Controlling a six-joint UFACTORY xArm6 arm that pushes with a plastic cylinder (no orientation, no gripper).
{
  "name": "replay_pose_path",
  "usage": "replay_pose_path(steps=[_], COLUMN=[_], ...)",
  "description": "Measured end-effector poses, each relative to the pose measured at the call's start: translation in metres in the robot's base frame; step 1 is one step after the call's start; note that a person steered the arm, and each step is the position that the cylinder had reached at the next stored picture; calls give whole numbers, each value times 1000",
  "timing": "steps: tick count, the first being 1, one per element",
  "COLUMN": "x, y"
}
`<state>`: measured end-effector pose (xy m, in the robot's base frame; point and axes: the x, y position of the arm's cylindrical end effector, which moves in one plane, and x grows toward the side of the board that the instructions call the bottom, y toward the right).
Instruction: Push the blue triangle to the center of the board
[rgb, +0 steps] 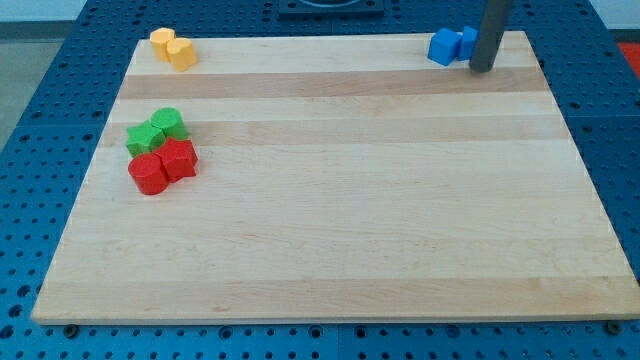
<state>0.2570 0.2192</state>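
Blocks (452, 46), both blue, sit at the board's (340, 230) top right corner, touching my tip (481, 69) on its left. The left one is a cube; I cannot tell the other's shape, facing or long axis. I carry a bare rod, no pincer. No writing shows.

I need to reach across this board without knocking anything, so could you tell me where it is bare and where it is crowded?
The board is bare across its centre, the view's bottom and the view's right. Crowded spots: yellow blocks at the top-left corner; green blocks touching red blocks by the left edge; blue blocks at the top right, with my tip just to their right.
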Motion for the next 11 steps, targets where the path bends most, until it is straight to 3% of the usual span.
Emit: replay_pose_path(steps=[3,6,10,11], x=[-55,-21,13,42], y=[35,-16,-131,-149])
